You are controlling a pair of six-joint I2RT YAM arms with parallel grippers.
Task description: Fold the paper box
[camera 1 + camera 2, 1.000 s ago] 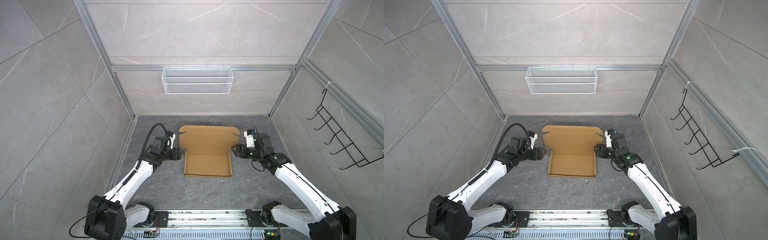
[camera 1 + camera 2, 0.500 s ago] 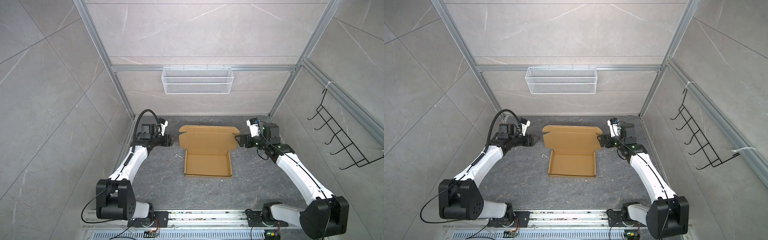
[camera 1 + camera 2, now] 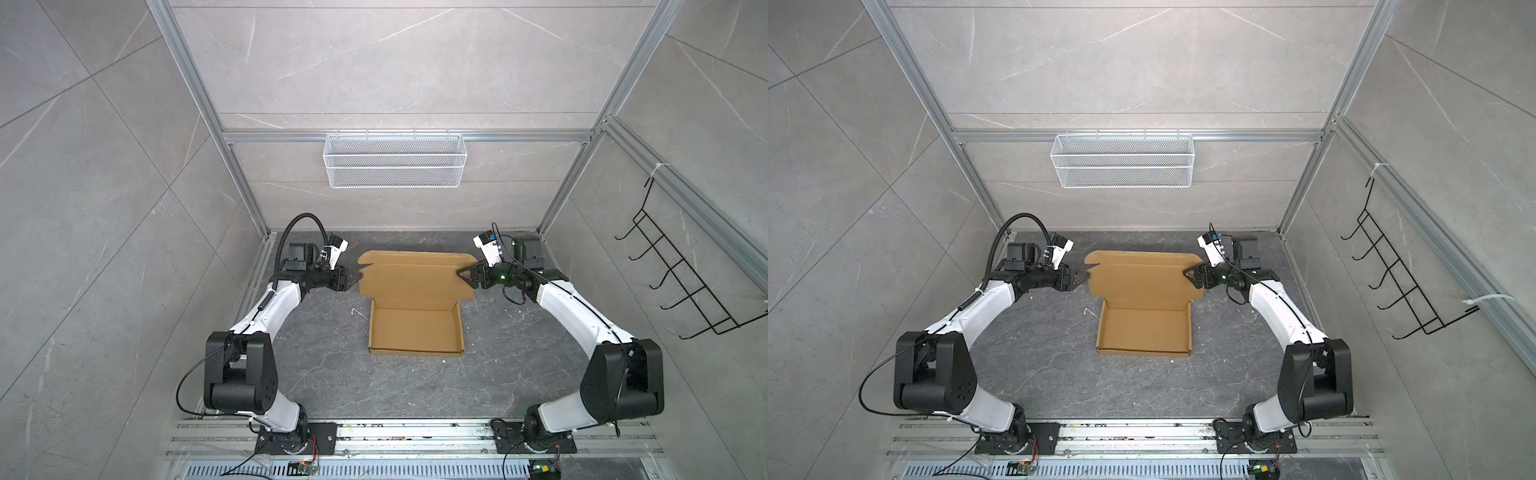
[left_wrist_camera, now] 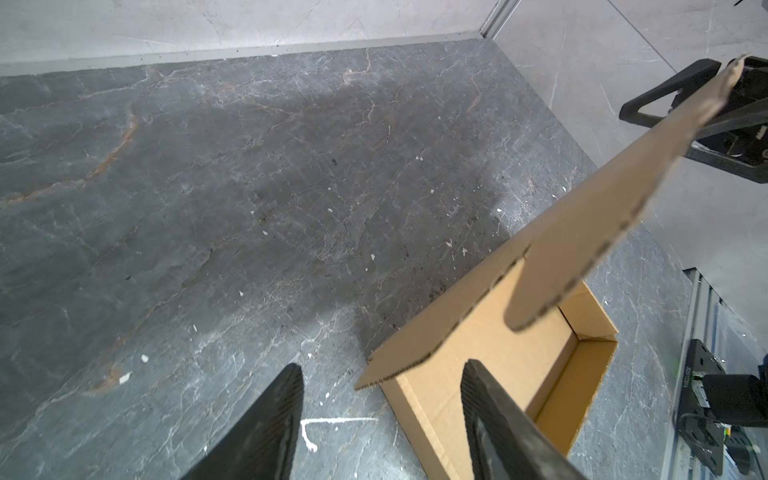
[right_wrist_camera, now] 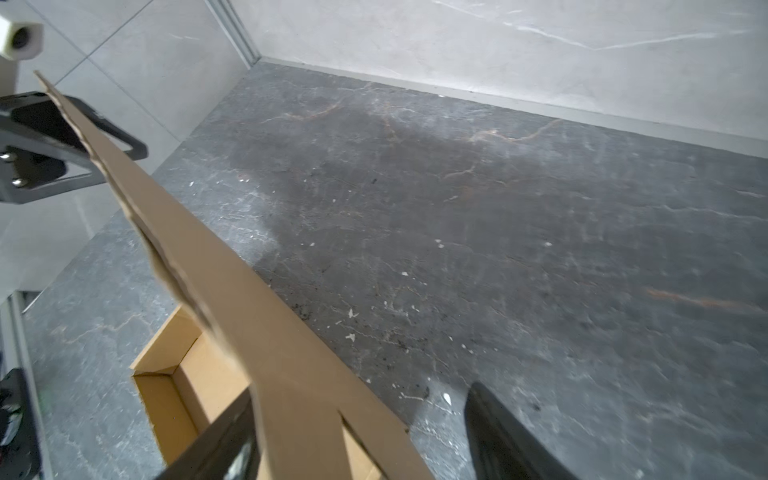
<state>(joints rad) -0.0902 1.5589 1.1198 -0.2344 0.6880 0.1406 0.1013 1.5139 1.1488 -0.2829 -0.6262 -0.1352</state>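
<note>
The plain brown corrugated cardboard paper box lies in the middle of the dark grey marble-patterned desk. Its shallow tray is open upward, and its wide lid is raised at a tilt from the tray's 12 o'clock wall.

The left gripper is at the lid's 9 o'clock edge. In the left wrist view its jaws stand apart with the lid's corner between them, and neither finger clearly presses the card.

The right gripper is at the lid's 3 o'clock edge, also spread wide. The lid's edge runs between its jaws, close against one finger and well clear of the other. Whether it touches that finger cannot be told.

Both arms rise from bases at the desk's 6 o'clock edge with their elbows bent outward. The forearms slant inward, and the wrists are roughly level, pointing at each other across the lid.
</note>
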